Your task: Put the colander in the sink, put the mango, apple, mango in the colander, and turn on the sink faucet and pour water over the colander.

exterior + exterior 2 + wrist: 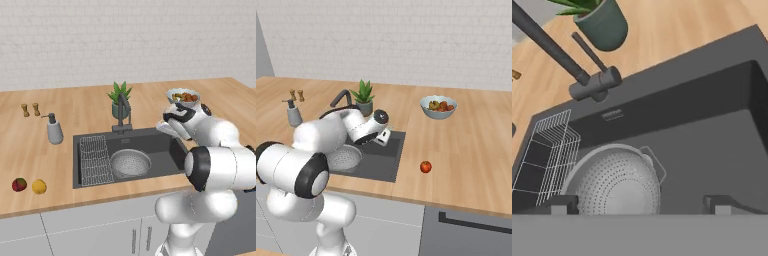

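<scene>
The grey perforated colander [130, 163] [346, 157] [617, 182] sits upright in the dark sink [165, 145] [387, 167] [712, 150], beside the wire rack [94, 159] [547, 152]. My gripper [166, 127] [384, 138] [639, 205] hangs open and empty above the sink's right half, apart from the colander. The dark sink faucet [123, 112] [341, 98] [567, 62] stands at the back rim. A red-green mango [19, 184] and a yellow mango [39, 186] lie on the counter left of the sink. A red apple [426, 166] lies right of it.
A potted plant [120, 99] [363, 97] [604, 25] stands behind the faucet. A soap pump bottle [54, 130] [294, 114] and two small shakers [30, 109] are at the back left. A pale bowl heaped with fruit [183, 96] [438, 106] stands back right.
</scene>
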